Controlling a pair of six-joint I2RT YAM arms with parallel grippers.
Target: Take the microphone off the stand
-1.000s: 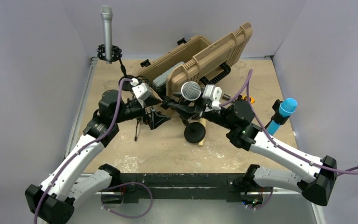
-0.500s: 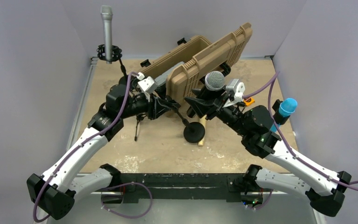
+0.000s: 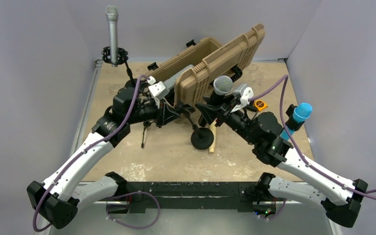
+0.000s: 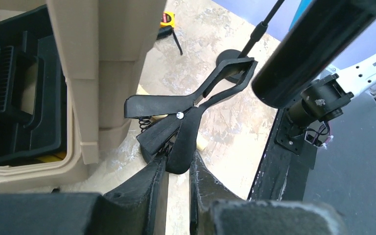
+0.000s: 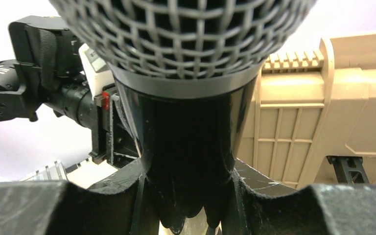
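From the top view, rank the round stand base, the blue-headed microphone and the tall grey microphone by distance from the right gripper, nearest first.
1. round stand base: just in front of the right gripper, toward the arms' bases.
2. blue-headed microphone: off at the table's right edge.
3. tall grey microphone: upright in the far back-left corner.

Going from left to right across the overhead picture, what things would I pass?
Silver microphone → left gripper pinching the stand clip → mesh-headed microphone in the right gripper → yellow tape measure → blue-headed microphone. The tan case spans the middle, so it is left out.
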